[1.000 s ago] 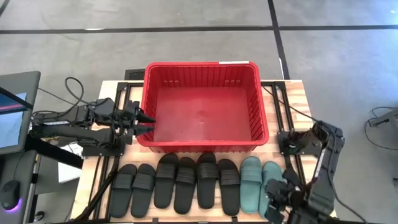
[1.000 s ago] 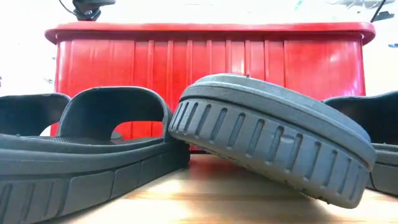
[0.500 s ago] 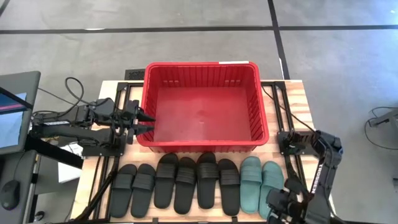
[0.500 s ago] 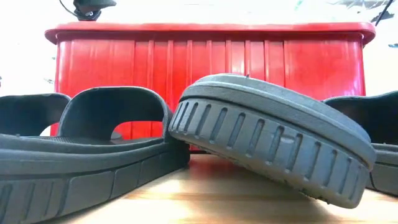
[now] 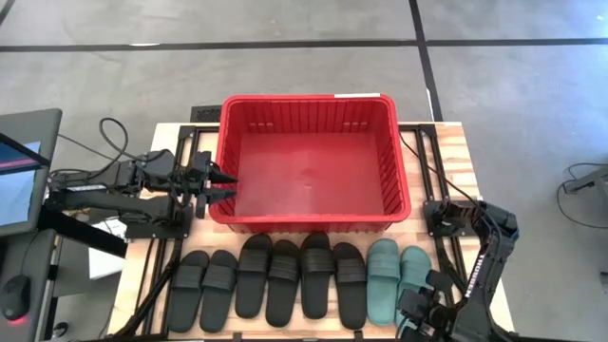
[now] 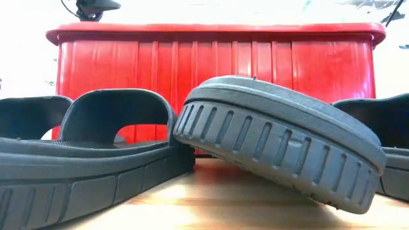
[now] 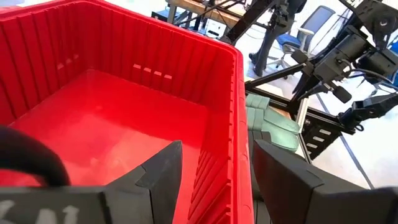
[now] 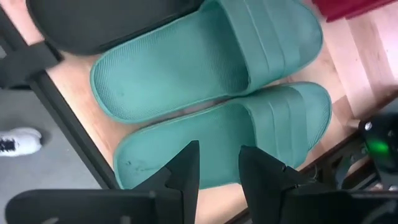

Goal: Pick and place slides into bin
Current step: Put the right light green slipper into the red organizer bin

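The red bin [image 5: 309,161] stands at the table's middle. Along the near edge lie several black slides [image 5: 271,280] and two teal slides [image 5: 383,280] in a row, soles down. In the low view one black slide [image 6: 281,147] leans tilted against its neighbour [image 6: 96,153]. My right gripper [image 8: 219,171] points down over the heel end of the right teal slide [image 8: 249,134], open by a narrow gap and touching nothing that shows. My left gripper [image 7: 217,180] hovers open at the bin's left rim [image 5: 220,185], one finger on each side of the line of the bin's near wall [image 7: 239,143].
A monitor [image 5: 19,180] stands off the table's left. Black frame rails [image 5: 161,285] run along both sides of the table. A person's white shoe [image 8: 12,144] shows on the floor past the near edge. The bin's floor [image 7: 106,118] is bare.
My right gripper has sunk toward the right teal slide's heel end, and its arm has folded lower. The slides and the bin have stayed where they were.
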Tool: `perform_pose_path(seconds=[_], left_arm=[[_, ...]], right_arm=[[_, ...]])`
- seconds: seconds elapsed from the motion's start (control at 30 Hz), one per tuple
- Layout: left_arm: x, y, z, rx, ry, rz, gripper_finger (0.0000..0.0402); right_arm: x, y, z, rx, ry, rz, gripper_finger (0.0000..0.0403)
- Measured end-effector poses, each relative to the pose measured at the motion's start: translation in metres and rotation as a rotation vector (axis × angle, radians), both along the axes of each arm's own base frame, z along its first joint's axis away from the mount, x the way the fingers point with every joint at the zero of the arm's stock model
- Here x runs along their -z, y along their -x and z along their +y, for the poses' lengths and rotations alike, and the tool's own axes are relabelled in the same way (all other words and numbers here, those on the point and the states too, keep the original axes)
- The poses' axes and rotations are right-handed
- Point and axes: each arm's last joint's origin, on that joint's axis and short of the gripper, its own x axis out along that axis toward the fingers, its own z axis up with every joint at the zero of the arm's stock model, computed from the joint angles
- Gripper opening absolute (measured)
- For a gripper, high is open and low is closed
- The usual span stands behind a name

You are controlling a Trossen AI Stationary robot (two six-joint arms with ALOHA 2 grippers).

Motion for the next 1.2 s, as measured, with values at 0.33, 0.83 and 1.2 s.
perform_pose_path(seconds=[0.33, 0.83, 1.2], left_arm=[[0.000, 0.000, 0.000, -0.007, 0.017, -0.001, 0.0183], [0.000, 0.000, 0.000, -0.006, 0.017, 0.000, 0.0183], [0.000, 0.000, 0.000, -0.005, 0.012, 0.003, 0.0183]], right_arm=[[0.017, 0.007, 0.000, 0.035, 0.022, 0.061, 0.0191], [0.026, -0.005, -0.009, 0.020, 0.040, 0.102, 0.0225], [0.037, -0.002, -0.012, 0.050, 0.043, 0.147, 0.0226]])
